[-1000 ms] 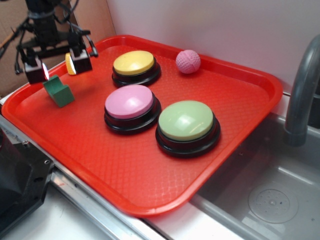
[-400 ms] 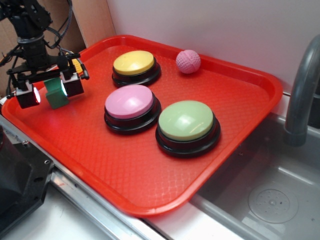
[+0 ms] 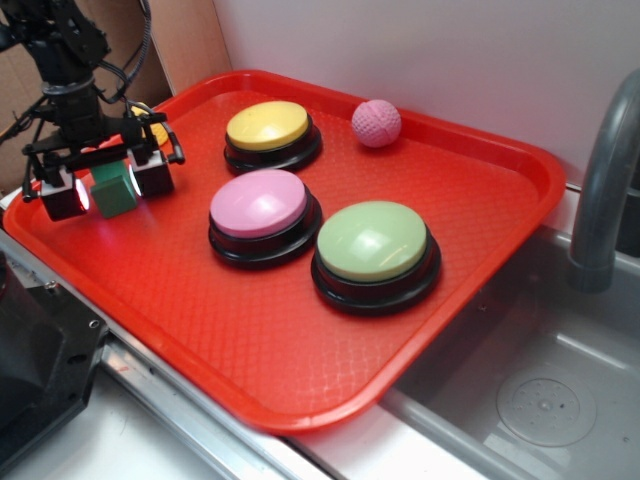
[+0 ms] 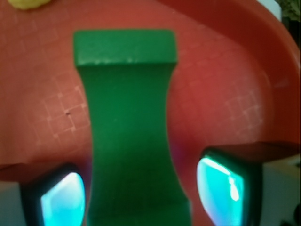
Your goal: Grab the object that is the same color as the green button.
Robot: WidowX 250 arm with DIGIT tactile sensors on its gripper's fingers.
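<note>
The small dark green block (image 3: 115, 189) lies on the red tray (image 3: 250, 330) near its left edge. My gripper (image 3: 108, 188) is down over it, open, with one finger on each side. In the wrist view the block (image 4: 129, 127) fills the middle between the two glowing pads (image 4: 63, 200), and small gaps show on both sides. The pale green button (image 3: 372, 240) on its black base stands at the tray's middle right, far from the gripper.
A pink-domed button (image 3: 259, 203) and a yellow-domed button (image 3: 267, 125) stand right of the gripper. A pink ball (image 3: 376, 123) lies at the tray's back. A yellow cone (image 3: 153, 130) lies just behind the gripper, also at the wrist view's top (image 4: 28, 4). A sink and faucet (image 3: 600, 190) are at right.
My gripper has moved left and down from above the block until its fingers straddle it. The block has stayed in about the same place.
</note>
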